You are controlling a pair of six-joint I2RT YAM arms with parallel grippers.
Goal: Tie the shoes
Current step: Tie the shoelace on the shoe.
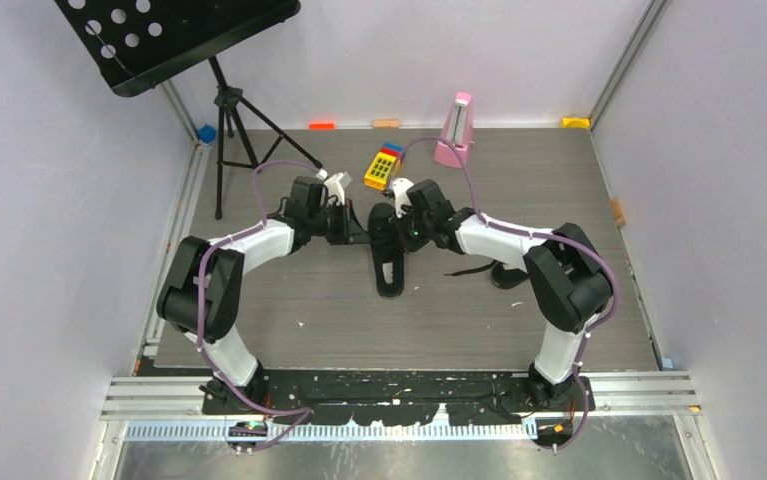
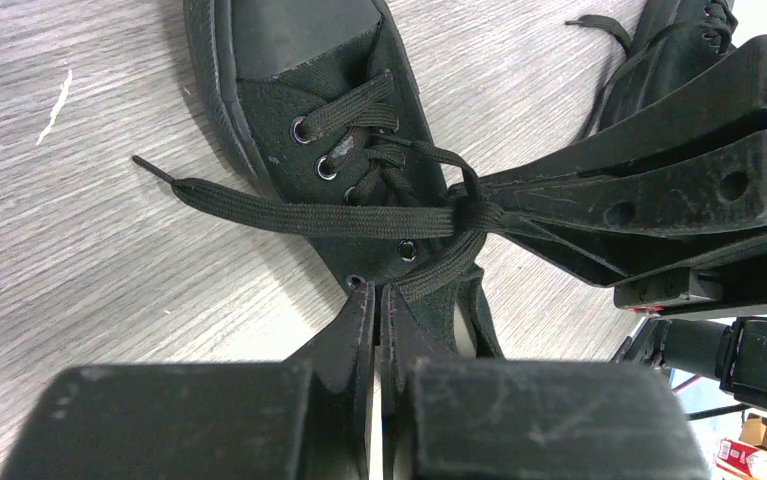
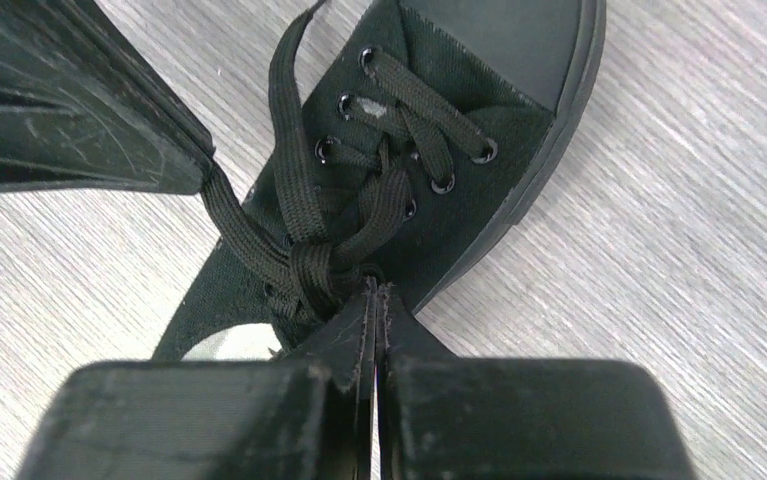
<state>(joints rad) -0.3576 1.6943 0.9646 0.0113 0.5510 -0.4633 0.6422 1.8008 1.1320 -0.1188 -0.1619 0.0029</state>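
Observation:
One black shoe [image 1: 389, 268] lies heel toward me at the table's middle, and both grippers meet over its laces. In the left wrist view my left gripper [image 2: 379, 292] is shut on a lace end that runs up to the knot [image 2: 467, 212]. A free lace [image 2: 279, 212] trails left across the shoe [image 2: 299, 60]. My right gripper [image 3: 375, 290] is shut at the knot [image 3: 317, 268], pinching lace there. The left fingers [image 3: 109, 120] pull a strand taut. The other shoe [image 1: 507, 274] lies right, partly hidden behind the right arm.
A black music stand [image 1: 174, 35] on a tripod stands at the back left. A pink metronome [image 1: 456, 130] and a yellow toy keypad [image 1: 383, 165] sit behind the shoe. White walls close in both sides of the grey table [image 1: 289, 320].

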